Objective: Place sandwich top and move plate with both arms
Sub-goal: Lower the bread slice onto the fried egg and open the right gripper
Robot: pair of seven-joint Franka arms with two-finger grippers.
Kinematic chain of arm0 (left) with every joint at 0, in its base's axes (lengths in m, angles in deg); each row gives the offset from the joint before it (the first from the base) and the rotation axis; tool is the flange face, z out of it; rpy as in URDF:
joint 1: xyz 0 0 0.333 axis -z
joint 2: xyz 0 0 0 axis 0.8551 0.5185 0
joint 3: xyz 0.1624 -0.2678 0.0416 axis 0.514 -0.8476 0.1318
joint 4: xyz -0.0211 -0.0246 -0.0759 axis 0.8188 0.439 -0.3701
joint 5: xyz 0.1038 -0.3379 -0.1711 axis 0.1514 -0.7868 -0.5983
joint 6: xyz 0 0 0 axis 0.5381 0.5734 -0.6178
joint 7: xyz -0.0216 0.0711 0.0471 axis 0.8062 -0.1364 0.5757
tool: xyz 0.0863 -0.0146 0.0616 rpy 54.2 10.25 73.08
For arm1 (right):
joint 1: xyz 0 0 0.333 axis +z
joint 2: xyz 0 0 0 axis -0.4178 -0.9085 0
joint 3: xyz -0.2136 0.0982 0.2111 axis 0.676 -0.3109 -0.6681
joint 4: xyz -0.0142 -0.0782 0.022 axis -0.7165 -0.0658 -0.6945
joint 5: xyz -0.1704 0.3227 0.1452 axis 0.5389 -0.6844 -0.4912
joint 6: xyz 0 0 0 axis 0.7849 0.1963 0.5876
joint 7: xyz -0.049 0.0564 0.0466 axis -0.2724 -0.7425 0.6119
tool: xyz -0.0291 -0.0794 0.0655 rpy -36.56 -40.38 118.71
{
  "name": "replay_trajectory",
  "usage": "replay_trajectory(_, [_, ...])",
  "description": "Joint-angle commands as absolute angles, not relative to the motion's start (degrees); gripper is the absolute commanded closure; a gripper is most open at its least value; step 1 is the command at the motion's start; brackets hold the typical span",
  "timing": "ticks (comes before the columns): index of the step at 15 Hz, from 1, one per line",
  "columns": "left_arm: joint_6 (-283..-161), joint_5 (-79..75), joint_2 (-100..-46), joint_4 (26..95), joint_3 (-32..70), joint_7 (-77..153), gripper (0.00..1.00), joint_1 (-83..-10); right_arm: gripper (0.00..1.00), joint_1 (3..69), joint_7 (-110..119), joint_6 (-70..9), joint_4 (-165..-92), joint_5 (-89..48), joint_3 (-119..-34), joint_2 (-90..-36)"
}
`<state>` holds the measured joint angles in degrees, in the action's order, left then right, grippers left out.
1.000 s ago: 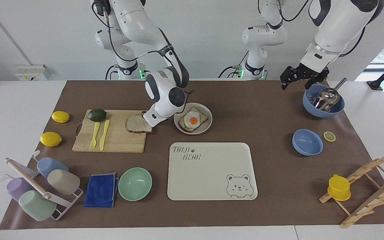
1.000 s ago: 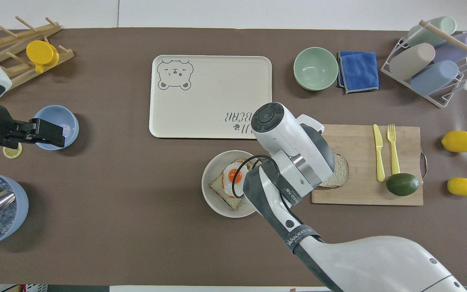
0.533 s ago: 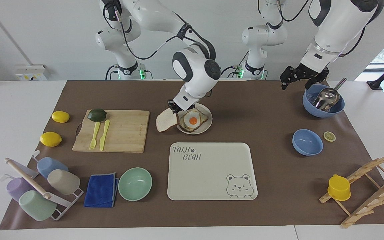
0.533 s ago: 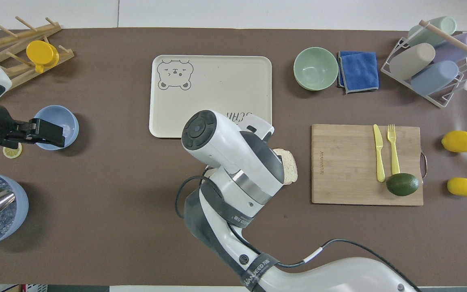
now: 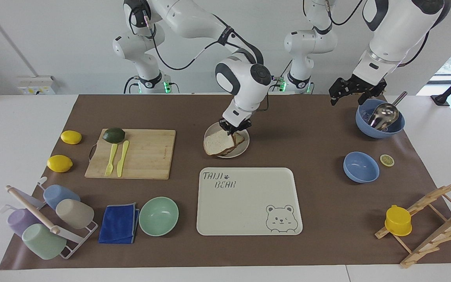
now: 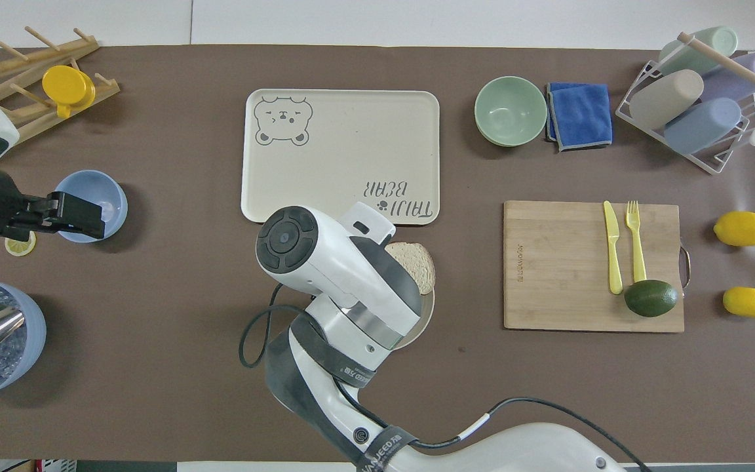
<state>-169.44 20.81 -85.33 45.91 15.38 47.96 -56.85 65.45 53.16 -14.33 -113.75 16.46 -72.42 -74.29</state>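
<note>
Sandwich top hides the plate's filling.

Bread — pale square slice w/ brown crust — is held tilted over the plate, its edge sticking out past the rim toward the right arm's end. Plate: small, round, off-white, lying mid-counter, just nearer the robots than the tray.

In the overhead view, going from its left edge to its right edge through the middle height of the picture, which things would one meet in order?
Left gripper → small blue bowl under it → bread slice held by the right gripper → cutting board → yellow knife → yellow fork → avocado → lemon.
</note>
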Motion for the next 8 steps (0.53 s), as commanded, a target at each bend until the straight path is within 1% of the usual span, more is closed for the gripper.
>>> replay_trajectory(1, [-168.8, 20.1, -86.7, 46.9, 15.4, 47.4, 0.00, -57.3, 1.00, 66.6, 56.7, -18.5, -117.7, 15.8, -72.7, -73.4])
replay_trajectory(5, [-168.8, 20.1, -86.7, 47.0, 15.4, 47.5, 0.00, -57.3, 1.00, 66.9, 57.4, -18.9, -118.1, 15.2, -73.8, -73.1])
replay_trajectory(6, [-168.8, 20.1, -86.7, 47.0, 15.3, 47.4, 0.00, -57.3, 0.96, 66.9, 57.4, -18.9, -118.1, 15.1, -73.8, -73.1])
replay_trajectory(7, [-168.9, 20.1, -86.7, 47.0, 15.4, 47.4, 0.00, -57.3, 0.76, 66.7, 57.3, -18.8, -118.0, 14.5, -73.8, -73.2])
replay_trajectory(8, [-169.0, 20.1, -86.6, 47.0, 15.4, 47.4, 0.00, -57.3, 0.35, 65.9, 57.0, -19.0, -117.7, 13.7, -73.8, -73.2])
